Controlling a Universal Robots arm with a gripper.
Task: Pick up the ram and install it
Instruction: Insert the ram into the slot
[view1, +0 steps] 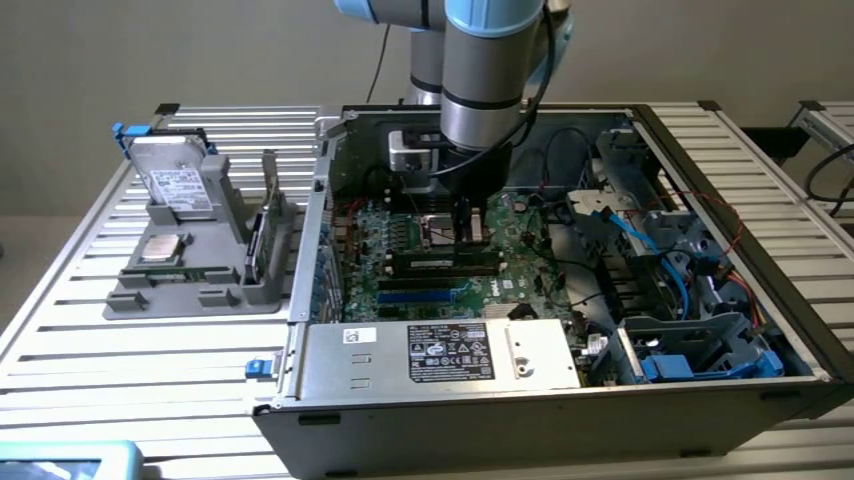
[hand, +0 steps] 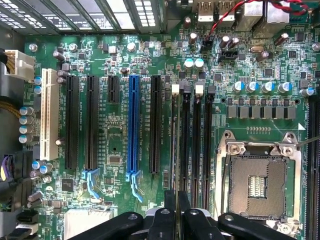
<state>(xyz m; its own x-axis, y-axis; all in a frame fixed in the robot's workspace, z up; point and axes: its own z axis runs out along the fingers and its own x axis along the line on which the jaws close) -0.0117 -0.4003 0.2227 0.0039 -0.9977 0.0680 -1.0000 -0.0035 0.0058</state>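
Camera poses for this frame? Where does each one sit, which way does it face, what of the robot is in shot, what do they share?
Exterior view: raised beside the table, looking down into the open computer case; the arm hangs into it.
Wrist view: on the arm's wrist, facing straight down at the motherboard and its empty processor socket; the gripper is in shot.
Shared: the motherboard and the gripper above it.
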